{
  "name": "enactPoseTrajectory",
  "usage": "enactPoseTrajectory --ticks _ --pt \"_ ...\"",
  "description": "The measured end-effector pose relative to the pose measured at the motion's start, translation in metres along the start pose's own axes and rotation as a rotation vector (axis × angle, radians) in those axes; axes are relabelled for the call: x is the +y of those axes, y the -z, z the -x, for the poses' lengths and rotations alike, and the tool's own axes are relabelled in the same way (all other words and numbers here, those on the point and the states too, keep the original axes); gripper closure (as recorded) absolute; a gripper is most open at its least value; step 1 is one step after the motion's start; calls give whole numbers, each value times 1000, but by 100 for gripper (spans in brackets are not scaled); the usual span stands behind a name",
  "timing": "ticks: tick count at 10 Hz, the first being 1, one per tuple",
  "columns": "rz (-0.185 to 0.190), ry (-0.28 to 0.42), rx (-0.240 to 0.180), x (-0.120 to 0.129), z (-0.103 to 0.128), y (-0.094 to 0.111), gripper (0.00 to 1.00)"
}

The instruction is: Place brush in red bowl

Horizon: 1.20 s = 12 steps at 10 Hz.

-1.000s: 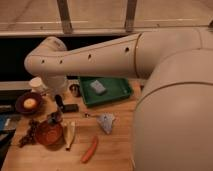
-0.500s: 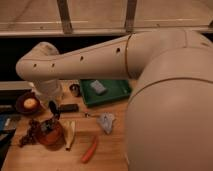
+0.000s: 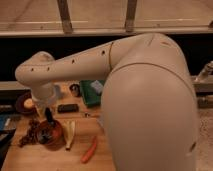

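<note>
The red bowl [image 3: 50, 134] sits at the front left of the wooden table. My gripper [image 3: 48, 118] hangs from the pale wrist [image 3: 43, 95] straight down over the bowl, its dark tip well above the bowl's rim. I cannot tell the brush apart from the dark gripper; a slim dark shape hangs above the bowl there. The big pale arm fills the right half of the view and hides that side of the table.
A brown bowl with a yellow ball [image 3: 27, 103] stands left of the wrist. A flat black block [image 3: 67, 107], a green tray [image 3: 92, 92], a yellowish strip [image 3: 70, 135], an orange-red stick [image 3: 90, 149] and a dark clump [image 3: 31, 132] lie around the red bowl.
The arm has swung further across the view and the wrist has come down over the red bowl. The things on the table have not moved.
</note>
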Motion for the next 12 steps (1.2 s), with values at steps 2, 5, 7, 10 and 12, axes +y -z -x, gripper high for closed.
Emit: enactPoseTrajectory --ticks 2,5,7,10,12 --pt "15 19 32 5 2 -8 88" --pt "31 31 63 8 10 -19 56" --pt "37 23 71 5 16 -22 35" --pt "50 17 54 -2 29 -19 20" --pt "137 89 27 -6 34 -14 20"
